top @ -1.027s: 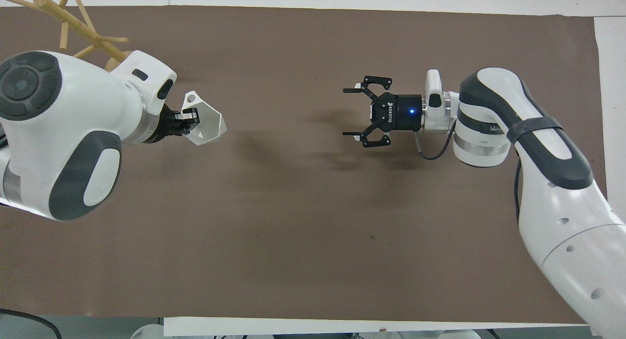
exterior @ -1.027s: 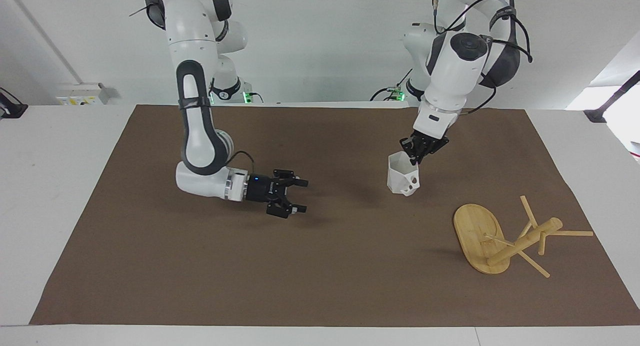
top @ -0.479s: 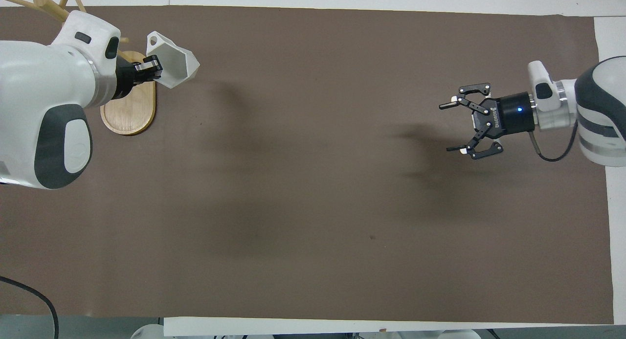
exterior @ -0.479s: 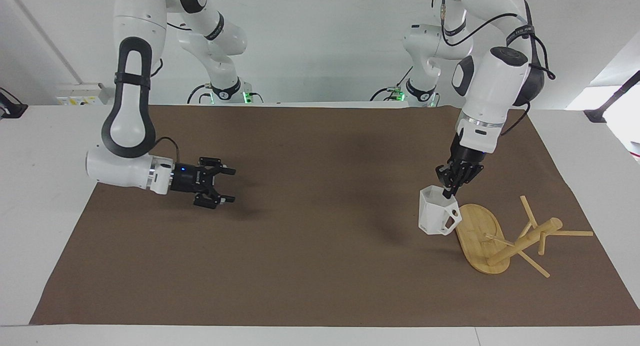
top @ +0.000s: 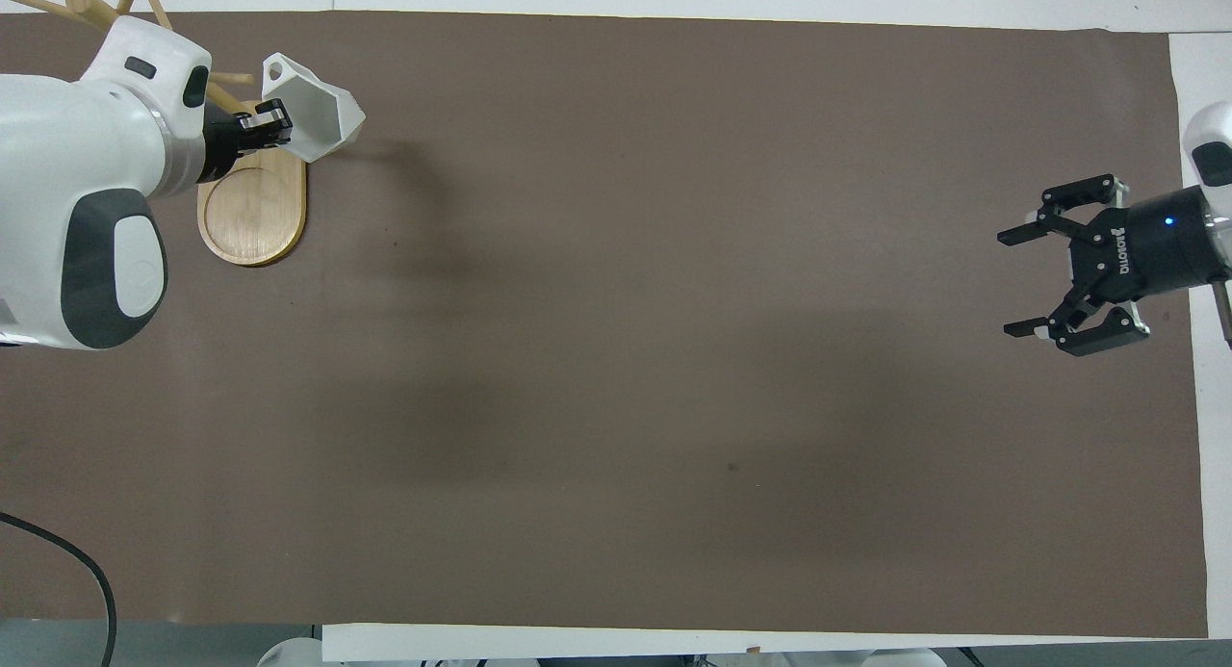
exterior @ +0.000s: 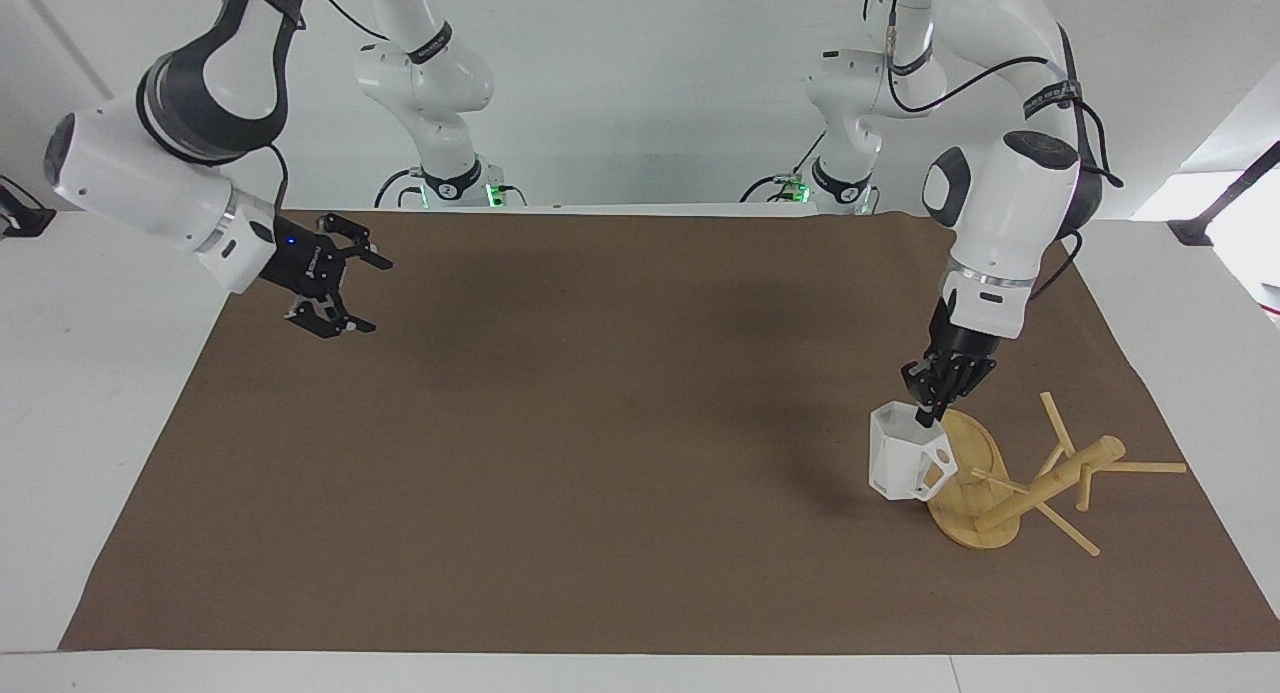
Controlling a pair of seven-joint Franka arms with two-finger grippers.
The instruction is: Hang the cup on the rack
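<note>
The left gripper (exterior: 938, 405) pinches the cup (exterior: 905, 463) by its rim, just over the upright rack (exterior: 1010, 478) — its pegs stick out from the post. Right gripper (exterior: 335, 273) draws back, spread. Best approach — aim the handle squarely onto an upward-pointing peg.

L end effector (top: 272, 128): mine, comes in from left edge, fingers clamped on rim of cup, over the rack base edge.
Cup (top: 313, 120): white, faceted, tipped on its side in my grip, mouth toward R arm's end, handle w/ hole on the side farther from me.
Rack (top: 252, 210): bamboo, standing upright at L arm's end; oval base shows face-up to cam, post + pegs stick out farther from me, partly hidden by my wrist.
R end effector (top: 1044, 277): fingers spread wide, holds nothing, over brown mat (top: 674, 311) edge at R arm's end.
Counter (top: 1203, 455): white, shows around mat.
</note>
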